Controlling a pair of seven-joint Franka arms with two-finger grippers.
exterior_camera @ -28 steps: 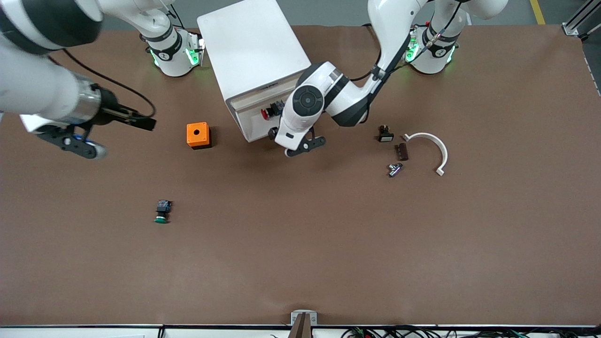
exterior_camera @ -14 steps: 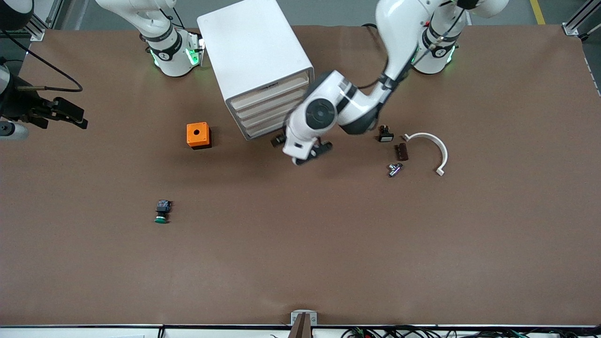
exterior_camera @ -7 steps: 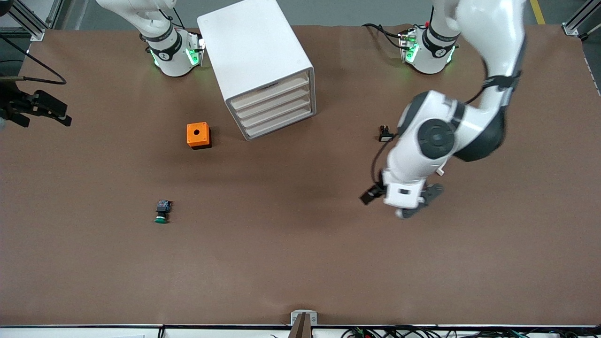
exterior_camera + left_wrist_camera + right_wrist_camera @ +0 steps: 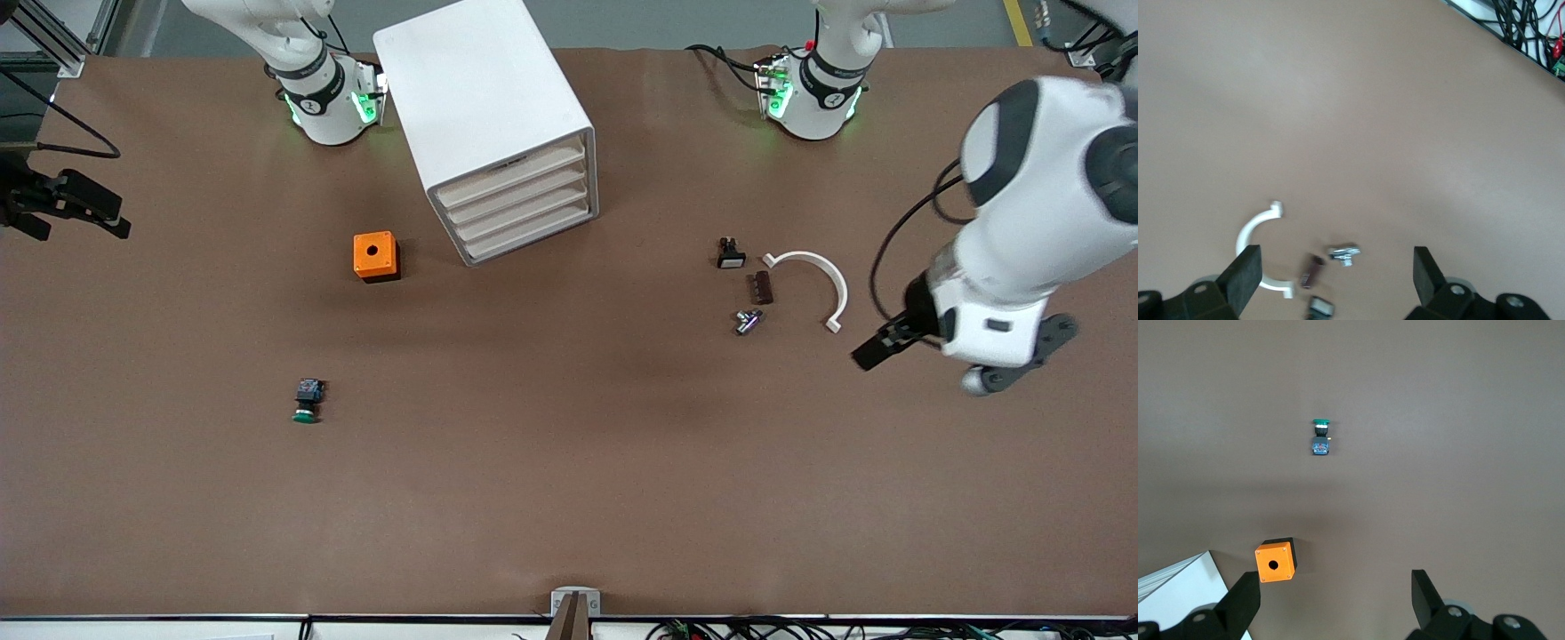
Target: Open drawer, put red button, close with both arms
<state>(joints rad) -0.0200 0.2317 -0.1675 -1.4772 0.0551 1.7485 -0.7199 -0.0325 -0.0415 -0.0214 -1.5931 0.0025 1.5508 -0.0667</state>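
The white cabinet [image 4: 480, 89] stands near the robots' bases, and all of its beige-fronted drawers [image 4: 520, 197] are pushed in. The red button is hidden. My left gripper [image 4: 864, 357] is open and empty over the bare table at the left arm's end, beside a white arc piece [image 4: 822, 271]. In the left wrist view my left gripper [image 4: 1335, 275] has its jaws wide apart above small parts. My right gripper [image 4: 102, 213] is open and empty over the table edge at the right arm's end. In the right wrist view my right gripper [image 4: 1335, 599] holds nothing.
An orange box with a hole [image 4: 374, 255] sits beside the cabinet toward the right arm's end. A green-capped button [image 4: 307, 400] lies nearer the camera. A small black switch [image 4: 729, 253], a brown piece [image 4: 760, 287] and a silver part [image 4: 747, 321] lie by the arc.
The drawer that stood open with the red button in it is now shut. The left arm has swung away from the cabinet to its end of the table. The right arm drew back.
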